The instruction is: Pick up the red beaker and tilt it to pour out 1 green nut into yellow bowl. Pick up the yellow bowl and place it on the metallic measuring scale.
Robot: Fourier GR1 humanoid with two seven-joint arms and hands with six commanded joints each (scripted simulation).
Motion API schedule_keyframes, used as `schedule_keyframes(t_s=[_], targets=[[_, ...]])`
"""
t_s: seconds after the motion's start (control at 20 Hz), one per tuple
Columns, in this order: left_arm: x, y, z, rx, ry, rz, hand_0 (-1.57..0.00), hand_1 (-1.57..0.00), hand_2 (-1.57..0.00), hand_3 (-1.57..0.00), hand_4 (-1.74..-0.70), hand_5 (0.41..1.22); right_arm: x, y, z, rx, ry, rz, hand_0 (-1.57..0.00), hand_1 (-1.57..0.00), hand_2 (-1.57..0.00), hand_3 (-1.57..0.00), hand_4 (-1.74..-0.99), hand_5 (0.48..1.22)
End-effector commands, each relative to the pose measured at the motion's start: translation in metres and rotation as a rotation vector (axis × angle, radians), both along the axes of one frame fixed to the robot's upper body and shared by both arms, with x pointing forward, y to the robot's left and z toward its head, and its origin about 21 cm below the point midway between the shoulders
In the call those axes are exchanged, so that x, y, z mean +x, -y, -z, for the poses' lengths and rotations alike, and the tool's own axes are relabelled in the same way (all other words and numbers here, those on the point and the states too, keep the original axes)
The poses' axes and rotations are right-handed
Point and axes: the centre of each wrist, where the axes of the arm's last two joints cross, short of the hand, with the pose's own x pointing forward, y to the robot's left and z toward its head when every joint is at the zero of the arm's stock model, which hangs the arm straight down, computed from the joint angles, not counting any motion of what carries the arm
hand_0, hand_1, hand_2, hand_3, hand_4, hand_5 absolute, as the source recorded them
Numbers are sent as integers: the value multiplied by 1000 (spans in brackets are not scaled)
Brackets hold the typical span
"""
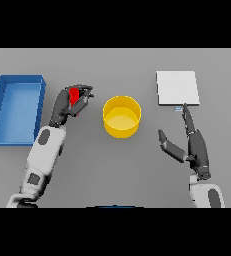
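Note:
My left hand (pixel 67 103) is shut on the red beaker (pixel 74 95), left of the yellow bowl (pixel 122 116); only a small red part shows between the fingers. The bowl stands upright at the table's middle and I see no nut in it. The metallic measuring scale (pixel 177 88), a pale square plate, lies at the far right. My right hand (pixel 194 142) is open just in front of the scale, its fingers straight, one fingertip reaching toward the scale's near edge, the thumb spread to the left.
A blue tray (pixel 2 107) with raised walls sits at the far left, close beside my left arm. Bare grey table lies between the bowl and the scale.

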Motion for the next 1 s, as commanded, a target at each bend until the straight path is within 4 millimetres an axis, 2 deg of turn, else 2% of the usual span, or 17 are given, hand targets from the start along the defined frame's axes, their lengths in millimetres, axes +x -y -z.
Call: schedule_keyframes(t_s=[0.0,0.15,0.3,0.55,0.65,0.8,0.95], targets=[[-1,0,0,22,1,2,-1199,-1214,-1228,-1093,-1571,1106,1,2,-2,2,2,5,1,1,1,1,-1250,643],[-4,0,1,18,-7,10,-1380,-1388,-1395,-1326,-1505,1162,0,-2,1,10,2,1,1,1,1,1,-1257,645],[-3,1,-6,-20,21,-20,-1473,-1477,-1481,-1446,-1620,1140,-3,6,0,12,11,5,1,1,1,1,-1260,643],[-3,2,-25,-58,94,-47,-1539,-1540,-1542,-1530,-1701,1114,-1,4,-4,-7,30,-4,1,1,1,1,-1259,649],[0,3,-41,-10,131,-23,-1551,-1551,-1552,-1545,-1716,1114,-3,3,-1,-7,18,-4,1,1,1,1,-1263,654],[7,9,-65,160,132,55,-1561,-1561,-1561,-1558,-1728,1121,0,0,-6,-22,27,-13,1,1,1,1,-1257,663],[4,10,-72,312,120,119,-1564,-1565,-1565,-1562,-1733,1122,-2,0,-3,-45,18,0,1,1,1,1,-1256,674]])
